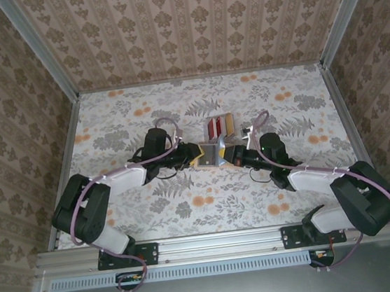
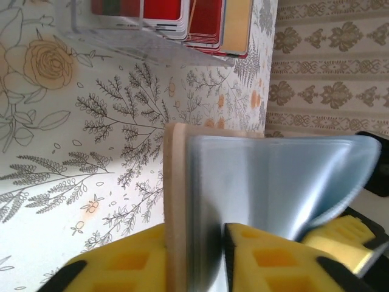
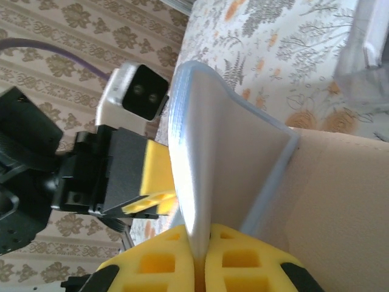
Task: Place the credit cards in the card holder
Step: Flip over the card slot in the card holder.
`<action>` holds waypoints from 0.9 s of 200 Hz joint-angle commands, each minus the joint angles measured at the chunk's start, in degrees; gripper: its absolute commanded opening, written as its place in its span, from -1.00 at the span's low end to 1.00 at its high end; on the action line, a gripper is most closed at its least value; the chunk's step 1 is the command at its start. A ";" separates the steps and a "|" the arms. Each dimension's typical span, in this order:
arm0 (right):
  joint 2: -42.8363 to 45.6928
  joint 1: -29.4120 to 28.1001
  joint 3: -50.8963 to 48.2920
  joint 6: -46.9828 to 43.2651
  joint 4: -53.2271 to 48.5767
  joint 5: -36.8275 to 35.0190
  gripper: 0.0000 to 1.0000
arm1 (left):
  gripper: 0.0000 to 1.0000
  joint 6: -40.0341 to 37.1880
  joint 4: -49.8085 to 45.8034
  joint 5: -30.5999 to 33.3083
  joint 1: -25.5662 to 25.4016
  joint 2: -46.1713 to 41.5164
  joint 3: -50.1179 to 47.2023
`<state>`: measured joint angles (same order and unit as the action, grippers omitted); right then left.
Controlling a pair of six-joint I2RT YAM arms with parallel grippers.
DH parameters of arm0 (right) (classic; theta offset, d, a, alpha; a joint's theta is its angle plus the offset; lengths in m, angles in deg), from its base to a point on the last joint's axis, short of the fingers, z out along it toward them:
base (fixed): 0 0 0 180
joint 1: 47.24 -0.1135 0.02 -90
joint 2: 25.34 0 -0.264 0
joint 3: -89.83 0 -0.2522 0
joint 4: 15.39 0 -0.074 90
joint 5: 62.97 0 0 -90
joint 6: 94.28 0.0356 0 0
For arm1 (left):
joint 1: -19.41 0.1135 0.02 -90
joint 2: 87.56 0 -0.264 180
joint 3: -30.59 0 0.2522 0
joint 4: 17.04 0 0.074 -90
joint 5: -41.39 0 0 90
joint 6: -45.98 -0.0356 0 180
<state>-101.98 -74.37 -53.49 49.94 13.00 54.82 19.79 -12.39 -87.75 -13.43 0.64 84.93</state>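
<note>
Card holder [image 2: 273, 182]: light, limp fold, likely to sag. Left gripper [image 2: 194, 243] clamps its tan cover; right gripper [image 3: 197, 243] pinches its grey-blue lining.

Floral table [image 1: 152, 200]; clear rack [image 2: 121, 48] of credit cards [image 1: 215, 124].

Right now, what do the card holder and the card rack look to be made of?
Card holder: outside looks like matte tan leather or imitation, thick cut edge; inner pockets look like smooth grey-blue sheet, bending softly. Card rack: likely clear hard plastic, see-through walls.
</note>
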 commanded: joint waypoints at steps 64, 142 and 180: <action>1.78 0.42 2.14 -7.83 -29.15 -16.62 -0.33 | -0.74 -11.75 -14.98 7.26 0.19 -4.73 1.92; 3.73 -2.41 11.78 -14.99 -41.63 -13.79 -0.10 | -0.75 -15.03 -16.94 9.95 -0.38 -2.66 1.05; -3.51 -9.41 20.00 -16.93 -43.27 -11.34 -0.29 | -0.76 -14.82 -15.37 9.53 -0.47 -1.01 0.29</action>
<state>-100.93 -80.56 -37.14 35.51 -27.74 40.97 6.44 -29.02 -78.18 -13.61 -1.41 85.25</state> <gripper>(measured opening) 0.388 0.126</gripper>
